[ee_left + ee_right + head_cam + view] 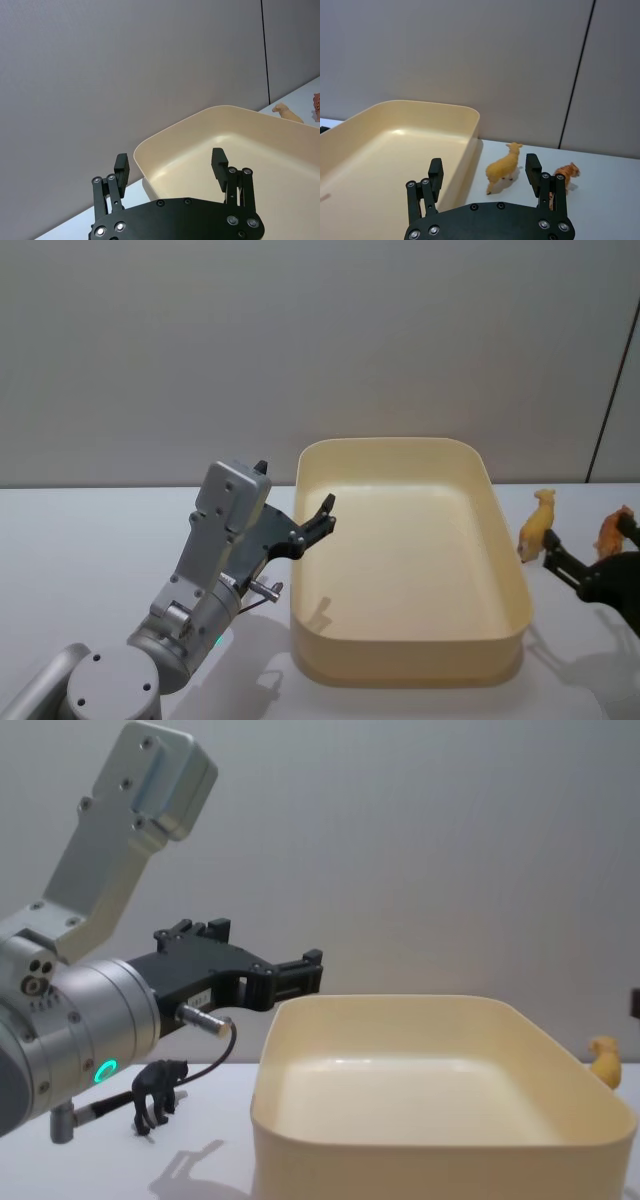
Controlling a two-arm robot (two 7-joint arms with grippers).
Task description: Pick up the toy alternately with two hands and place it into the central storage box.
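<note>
**Both claws open and empty, box empty, toys on the table**

White table [100,540], grey wall behind. The central storage box [410,660], a cream tub, sits mid-table with nothing inside.

The left arm comes up from the near left, silver wrist with a green ring. The left gripper [294,488] is raised off the table just beside the box's left rim, towards the far-left corner, and aims over the box. Its jaws are wide apart and hold nothing. Its wrist view shows the two black fingers [122,165] spread in front of the box corner [200,120].

The right gripper [590,532] is low at the right edge, right of the box, jaws also apart and empty.

Toys: a yellow sheep [502,167] stands on the table just beside the box's right wall [465,145], ahead of the right fingertips and untouched. An orange tiger [565,175] stands near it, farther right. A black animal [158,1092] stands on the table left of the box, below the left wrist.
</note>
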